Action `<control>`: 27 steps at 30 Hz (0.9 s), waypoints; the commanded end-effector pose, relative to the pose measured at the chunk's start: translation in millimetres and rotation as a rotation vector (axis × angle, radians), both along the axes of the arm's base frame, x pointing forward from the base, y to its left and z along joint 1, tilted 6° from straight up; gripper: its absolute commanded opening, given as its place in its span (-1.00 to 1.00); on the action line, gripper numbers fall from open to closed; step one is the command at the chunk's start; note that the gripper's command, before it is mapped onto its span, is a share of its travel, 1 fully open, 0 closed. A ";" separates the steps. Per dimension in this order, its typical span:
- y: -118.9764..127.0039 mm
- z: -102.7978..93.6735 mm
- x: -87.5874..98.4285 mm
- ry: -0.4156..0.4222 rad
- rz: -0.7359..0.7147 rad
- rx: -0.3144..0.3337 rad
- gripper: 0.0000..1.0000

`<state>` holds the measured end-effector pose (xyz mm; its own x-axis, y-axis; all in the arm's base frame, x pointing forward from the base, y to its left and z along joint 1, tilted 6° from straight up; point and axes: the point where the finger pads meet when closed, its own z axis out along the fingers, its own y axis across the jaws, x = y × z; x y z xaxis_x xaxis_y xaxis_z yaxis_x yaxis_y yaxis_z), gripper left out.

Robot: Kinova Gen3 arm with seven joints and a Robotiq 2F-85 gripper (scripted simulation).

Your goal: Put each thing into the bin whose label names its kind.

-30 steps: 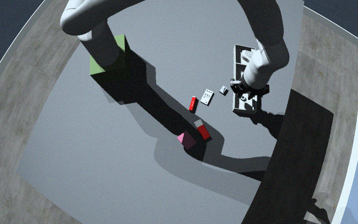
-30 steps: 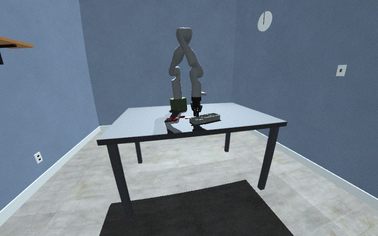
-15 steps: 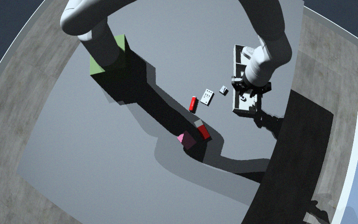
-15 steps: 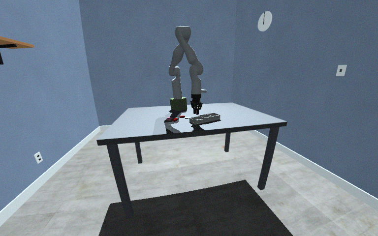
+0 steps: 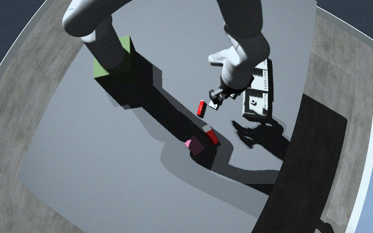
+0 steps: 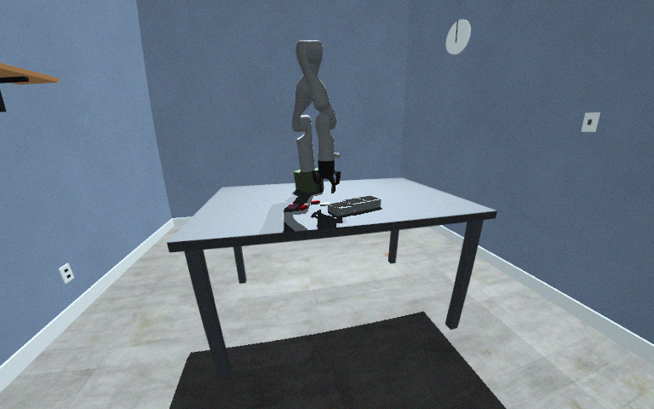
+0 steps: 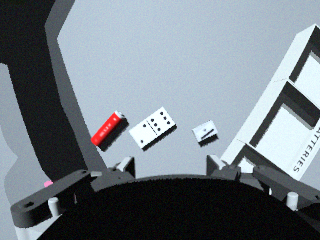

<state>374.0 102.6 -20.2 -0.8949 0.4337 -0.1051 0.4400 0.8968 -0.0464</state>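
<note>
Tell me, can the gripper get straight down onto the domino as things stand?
Probably yes. The gripper hangs open just above the domino, which lies flat with bare table between it, the red battery and the small die.

Arm covers far end of bin row [image 5: 258, 93] in top view; first label there cut to few letters, cannot read. Last label on near end fits on bin edge, reads "NUTS+BOLTS". Small thing [image 5: 253, 102] in that near bin too tiny to name.

Domino [image 5: 214, 104] left of bin row half hidden under gripper [image 5: 220, 96].

Wrist view: dark gripper body fills bottom, bin row [image 7: 280, 120] cut by right edge. Writing on red battery [image 7: 108, 130], left of bin row, too small to read.
</note>
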 end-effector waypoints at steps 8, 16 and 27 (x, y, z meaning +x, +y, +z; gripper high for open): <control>-48.2 8.7 -54.3 0.025 0.395 -0.019 0.39; -52.4 9.1 -59.9 0.060 0.793 -0.050 0.39; -54.2 8.4 -59.8 0.062 0.786 -0.053 0.39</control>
<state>314.4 49.0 -12.4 -0.9425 -0.3308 -0.0465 -0.3251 0.9404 -0.0997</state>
